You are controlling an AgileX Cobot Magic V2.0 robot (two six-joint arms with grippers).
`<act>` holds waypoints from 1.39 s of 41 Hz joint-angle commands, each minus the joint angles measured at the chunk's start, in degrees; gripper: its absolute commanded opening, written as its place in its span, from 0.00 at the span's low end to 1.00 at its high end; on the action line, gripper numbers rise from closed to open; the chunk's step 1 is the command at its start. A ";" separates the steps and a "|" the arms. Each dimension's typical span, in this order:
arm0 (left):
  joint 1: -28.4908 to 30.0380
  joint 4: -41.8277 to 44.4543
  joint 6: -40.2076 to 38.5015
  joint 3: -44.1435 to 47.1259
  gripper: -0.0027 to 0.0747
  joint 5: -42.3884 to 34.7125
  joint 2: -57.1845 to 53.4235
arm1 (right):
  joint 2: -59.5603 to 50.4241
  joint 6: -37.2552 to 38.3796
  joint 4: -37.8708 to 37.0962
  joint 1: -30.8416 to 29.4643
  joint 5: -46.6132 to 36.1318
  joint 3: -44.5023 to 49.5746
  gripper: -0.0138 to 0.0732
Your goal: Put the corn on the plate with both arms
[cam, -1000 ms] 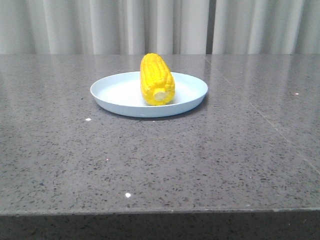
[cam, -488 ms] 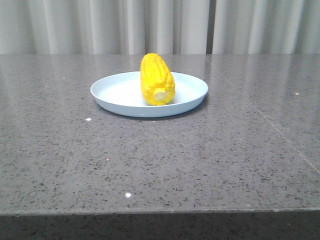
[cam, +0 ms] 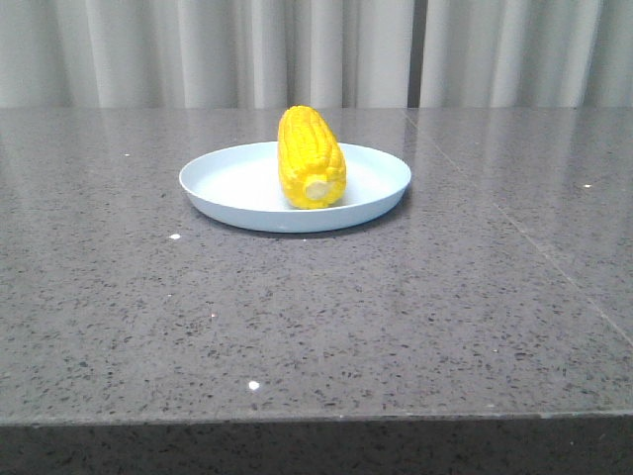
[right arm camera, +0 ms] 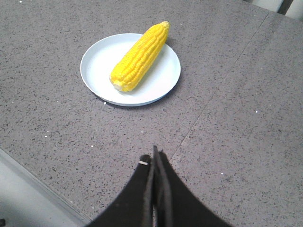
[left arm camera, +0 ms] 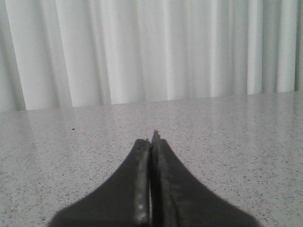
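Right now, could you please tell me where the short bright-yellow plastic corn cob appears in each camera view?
Front view: the corn cob lies on the round pale-blue plate, centre, cream cut end toward the camera.
Left wrist view: not in it; only grey table and curtain.
Right wrist view: corn cob lies diagonally across the plate.
Shared landmark: the plate, in the front and right wrist views.

We see the plate on the table, toward twelve o'clock from the near edge and slightly left of centre. The corn lies on the plate, running six to twelve, its cut end at six and its tip over the far rim. A curtain hangs behind the table.
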 commanded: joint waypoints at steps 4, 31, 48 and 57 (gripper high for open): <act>-0.46 -0.49 -0.43 0.33 0.01 -4.25 -1.32 | 0.18 -0.45 -0.70 -0.27 -3.96 -1.49 0.08; -0.46 -0.49 -0.43 0.33 0.01 -4.25 -1.21 | 0.18 -0.45 -0.70 -0.27 -3.96 -1.49 0.08; -0.46 -0.49 -0.43 0.33 0.01 -4.25 -1.21 | -20.56 -0.45 0.47 -23.18 -15.03 18.47 0.08; -0.46 -0.49 -0.43 0.33 0.01 -4.25 -1.21 | -32.63 -0.45 1.69 -31.18 -30.32 34.99 0.08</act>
